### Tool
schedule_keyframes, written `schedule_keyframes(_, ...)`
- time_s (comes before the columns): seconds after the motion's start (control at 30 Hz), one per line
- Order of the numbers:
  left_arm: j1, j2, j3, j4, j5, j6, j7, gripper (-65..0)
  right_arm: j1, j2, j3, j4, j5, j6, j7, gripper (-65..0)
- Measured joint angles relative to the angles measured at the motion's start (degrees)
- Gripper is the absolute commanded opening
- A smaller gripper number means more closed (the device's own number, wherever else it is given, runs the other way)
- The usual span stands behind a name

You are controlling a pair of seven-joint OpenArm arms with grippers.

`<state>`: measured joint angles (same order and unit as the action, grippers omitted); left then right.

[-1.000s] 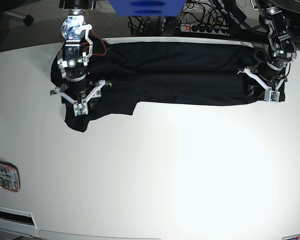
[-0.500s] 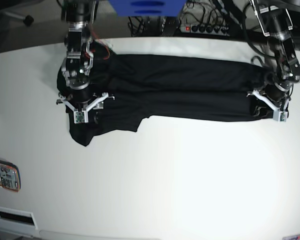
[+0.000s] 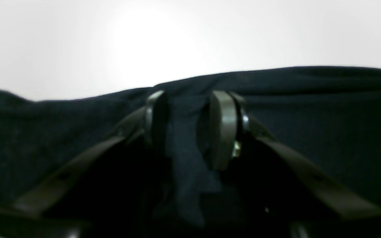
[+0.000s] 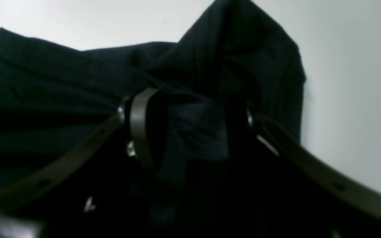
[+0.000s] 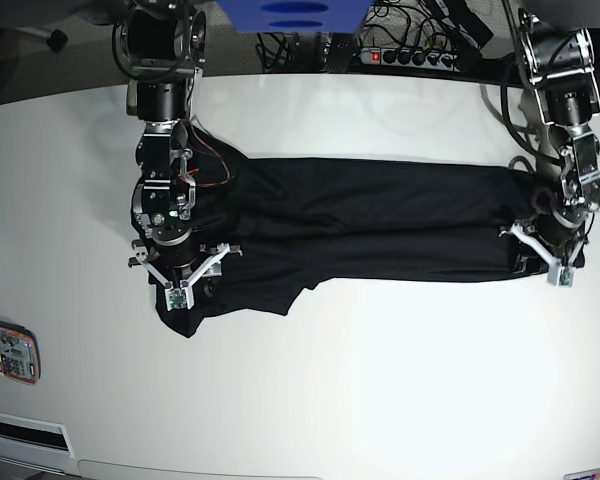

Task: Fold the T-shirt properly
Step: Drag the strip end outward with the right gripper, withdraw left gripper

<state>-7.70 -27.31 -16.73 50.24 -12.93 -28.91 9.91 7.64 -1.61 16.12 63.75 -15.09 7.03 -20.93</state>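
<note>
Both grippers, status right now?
Left gripper: fingers apart over the black T-shirt; whether it grips cloth, can't tell.
Right gripper: fingers apart, wider, shirt between them; a grip can't be confirmed.

Wires, a blue object and, at lower left, a white-framed dark slot show.

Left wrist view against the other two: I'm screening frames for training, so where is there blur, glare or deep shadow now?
Left wrist view: left gripper soft and out of focus, cloth edge sharper; right wrist view: right gripper likewise blurred, T-shirt folds sinking into near-black; base view: table washed out to white at lower right.
</note>
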Motion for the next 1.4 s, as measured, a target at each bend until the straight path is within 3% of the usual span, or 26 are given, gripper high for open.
schedule_keyframes(0.07, -1.6, 0.1, 1.0, -0.1, 1.4, 0.7, 2.8, -43.0, -0.2, -0.1, -0.4, 2.6, -0.6, 0.0, -2.5, -39.9)
schedule_keyframes(0.17, -1.4, 0.3, 0.9, 0.0, 1.2, 1.6, 0.1, -42.8, -1.6, -0.1, -1.3, 8.1, -2.0, 0.4, -6.3, -41.3)
schedule_keyframes(0.27, -0.6, 0.3, 0.9, 2.7, 1.7, 1.7, 2.2, -42.7, -3.0, 1.1, -6.6, 12.7, -2.7, 0.0, -6.5, -40.9)
schedule_keyframes(0.37, 2.1, 0.3, 0.8, 6.4, 1.9, 2.1, 2.7, -41.0, -4.7, 0.6, -11.4, 17.7, -2.5, -0.1, -5.6, -36.6)
schedule_keyframes(0.47, 4.6, 0.5, 0.2, 9.4, 1.4, 1.8, 2.2, -34.6, -5.5, -0.5, -12.9, 20.3, -1.8, 1.1, -6.2, -31.1)
schedule_keyframes(0.57, 6.9, 0.9, -3.0, 13.4, 2.6, 1.5, 5.0, -27.1, -5.2, 0.4, -12.4, 23.1, -2.2, -0.1, -6.0, -26.9)
schedule_keyframes(0.77, 11.5, 0.7, -4.3, 21.5, 4.0, 1.2, 7.4, -13.3, -5.5, 0.5, -12.7, 26.9, -2.4, 0.3, -6.5, -23.5)
schedule_keyframes(0.87, 13.0, -1.2, -4.1, 24.6, 3.1, -0.1, 6.8, -10.5, -5.5, -0.1, -12.8, 29.6, -2.1, 0.2, -5.9, -23.1)
schedule_keyframes(0.97, 13.3, -1.3, -5.3, 24.7, 3.0, 1.2, 7.5, -10.0, -5.1, 0.2, -12.7, 30.2, -2.2, 0.0, -6.2, -23.1)
schedule_keyframes(1.1, 14.3, -0.9, -12.7, 26.8, -7.5, 0.4, 8.0, -9.8, -6.5, 0.2, -12.7, 33.7, -2.5, -0.1, -6.0, -23.2)
schedule_keyframes(1.2, 15.1, -2.8, -17.4, 28.5, -14.6, 1.2, 15.3, -9.6, -7.8, 0.2, -12.7, 35.0, -2.6, -0.1, -6.4, -23.2)
schedule_keyframes(1.27, 17.5, -4.7, -20.9, 29.6, -21.2, 0.4, 16.9, -10.1, -9.4, 0.2, -12.7, 37.1, -2.6, 0.0, -6.6, -23.4)
schedule_keyframes(1.4, 21.0, -8.1, -26.0, 28.2, -30.1, -5.6, 22.3, -10.2, -9.7, 0.3, -13.4, 38.2, -2.7, -0.2, -6.3, -23.5)
